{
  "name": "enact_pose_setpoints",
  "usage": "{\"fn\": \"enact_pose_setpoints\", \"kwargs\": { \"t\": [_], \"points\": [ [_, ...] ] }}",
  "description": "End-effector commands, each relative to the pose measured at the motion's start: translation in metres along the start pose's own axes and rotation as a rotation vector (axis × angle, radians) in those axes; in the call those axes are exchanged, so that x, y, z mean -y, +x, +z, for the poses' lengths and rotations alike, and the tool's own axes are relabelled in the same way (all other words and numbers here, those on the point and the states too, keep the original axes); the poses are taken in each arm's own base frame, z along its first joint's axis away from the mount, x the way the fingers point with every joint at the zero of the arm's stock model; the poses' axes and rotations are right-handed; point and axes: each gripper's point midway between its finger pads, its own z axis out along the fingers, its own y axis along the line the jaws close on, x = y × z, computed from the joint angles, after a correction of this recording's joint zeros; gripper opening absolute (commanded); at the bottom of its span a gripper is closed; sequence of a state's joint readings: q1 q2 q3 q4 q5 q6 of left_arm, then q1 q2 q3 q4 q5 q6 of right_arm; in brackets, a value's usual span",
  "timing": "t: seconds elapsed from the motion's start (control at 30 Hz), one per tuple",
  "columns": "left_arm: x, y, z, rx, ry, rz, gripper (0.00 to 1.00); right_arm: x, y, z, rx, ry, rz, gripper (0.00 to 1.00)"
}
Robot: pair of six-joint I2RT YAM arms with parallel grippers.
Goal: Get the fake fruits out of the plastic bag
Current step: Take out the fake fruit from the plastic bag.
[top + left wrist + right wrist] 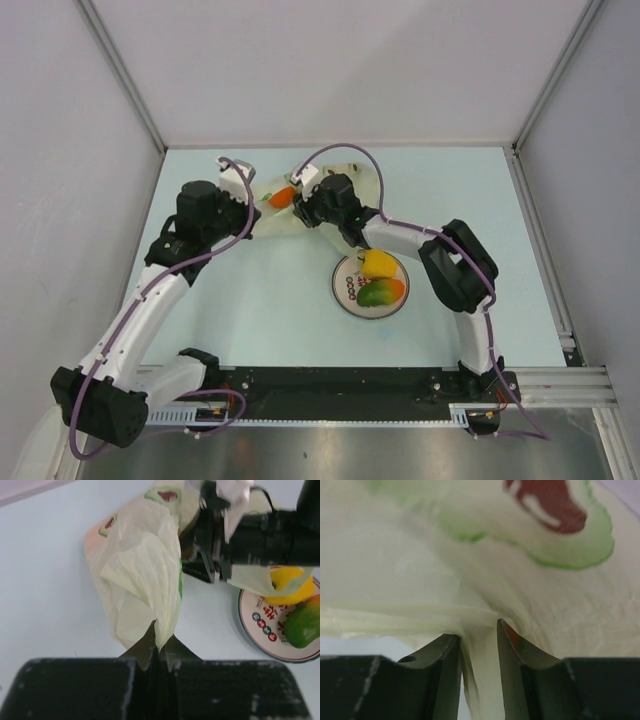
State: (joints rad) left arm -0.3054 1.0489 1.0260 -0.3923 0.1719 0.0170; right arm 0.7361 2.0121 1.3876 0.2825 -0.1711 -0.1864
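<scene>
Reaching over a pale blue-green table boxed in by plain grey-white wall panels, I work at its far middle. The plastic bag lies there, crumpled between my two arms. It is thin, crinkled, translucent cream film printed with green-edged red patches. My left gripper is clenched on a pinched edge of that film, its black fingers pressed together with the fold rising from between them. My right gripper is pushed against the bag from the other side. Its jaws stand a narrow way apart with a strand of film running down between them, and I cannot tell whether they clamp it. Near the bag, toward my right arm, sits a round white plate with red and green marks. On it rest a smooth green-red mango and a glossy yellow fruit, touching. An orange fruit shows amid the bag's folds, between my grippers.
</scene>
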Motion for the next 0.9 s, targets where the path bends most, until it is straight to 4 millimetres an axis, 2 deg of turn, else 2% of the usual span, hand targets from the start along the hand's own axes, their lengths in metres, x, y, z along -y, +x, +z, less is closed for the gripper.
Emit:
{"fn": "enact_pose_setpoints", "kwargs": {
  "t": [0.0, 0.1, 0.13, 0.17, 0.2, 0.23, 0.27, 0.3, 0.33, 0.4, 0.43, 0.5, 0.53, 0.57, 0.63, 0.7, 0.73, 0.8, 0.87],
  "points": [
    [-0.004, 0.027, -0.006, -0.055, -0.016, 0.068, 0.0, -0.005, -0.062, 0.013, 0.122, -0.006, 0.099, 0.36],
    [-0.01, 0.033, -0.007, -0.051, -0.06, 0.06, 0.0, -0.038, -0.052, 0.004, 0.07, -0.162, 0.069, 0.35],
    [-0.012, 0.034, -0.006, -0.047, -0.073, 0.054, 0.0, -0.048, -0.031, -0.001, 0.001, -0.204, 0.065, 0.34],
    [-0.014, 0.035, -0.005, -0.046, -0.087, 0.048, 0.0, -0.062, -0.03, -0.011, -0.01, -0.26, 0.049, 0.32],
    [-0.016, 0.035, -0.004, -0.042, -0.103, 0.028, 0.01, -0.074, -0.019, -0.017, -0.035, -0.295, 0.021, 0.28],
    [-0.021, 0.034, -0.003, -0.036, -0.135, 0.017, 0.0, -0.084, 0.009, -0.027, -0.086, -0.333, -0.037, 0.26],
    [-0.023, 0.034, -0.002, -0.036, -0.147, 0.006, 0.0, -0.092, 0.013, -0.039, -0.088, -0.361, -0.093, 0.2],
    [-0.024, 0.034, 0.0, -0.035, -0.156, -0.008, 0.0, -0.105, 0.021, -0.046, -0.101, -0.404, -0.133, 0.18],
    [-0.024, 0.033, 0.001, -0.03, -0.156, -0.008, 0.0, -0.111, 0.034, -0.054, -0.145, -0.445, -0.111, 0.18],
    [-0.023, 0.032, 0.002, -0.026, -0.157, -0.044, 0.0, -0.107, 0.042, -0.062, -0.162, -0.448, -0.094, 0.16],
    [-0.022, 0.029, 0.003, -0.021, -0.149, -0.054, 0.0, -0.11, 0.04, -0.064, -0.154, -0.473, -0.105, 0.16],
    [-0.02, 0.027, 0.004, -0.021, -0.144, -0.071, 0.0, -0.107, 0.03, -0.069, -0.118, -0.494, -0.152, 0.26],
    [-0.02, 0.024, 0.004, -0.018, -0.14, -0.072, 0.0, -0.099, 0.019, -0.071, -0.085, -0.481, -0.16, 0.34],
    [-0.017, 0.022, 0.004, -0.015, -0.126, -0.071, 0.0, -0.095, 0.009, -0.072, -0.065, -0.46, -0.126, 0.5],
    [-0.016, 0.015, 0.002, -0.005, -0.123, -0.072, 0.0, -0.075, -0.026, -0.073, 0.034, -0.385, -0.087, 0.59],
    [-0.014, 0.012, 0.001, 0.0, -0.11, -0.074, 0.0, -0.067, -0.055, -0.073, 0.111, -0.33, 0.034, 0.61],
    [-0.012, 0.009, 0.001, 0.002, -0.101, -0.07, 0.0, -0.063, -0.063, -0.073, 0.13, -0.314, 0.08, 0.59],
    [-0.01, 0.007, 0.002, 0.007, -0.075, -0.031, 0.0, -0.058, -0.077, -0.072, 0.163, -0.296, 0.19, 0.54],
    [-0.012, 0.002, 0.004, 0.018, -0.083, -0.011, 0.01, -0.056, -0.081, -0.064, 0.172, -0.292, 0.24, 0.5]
  ]
}}
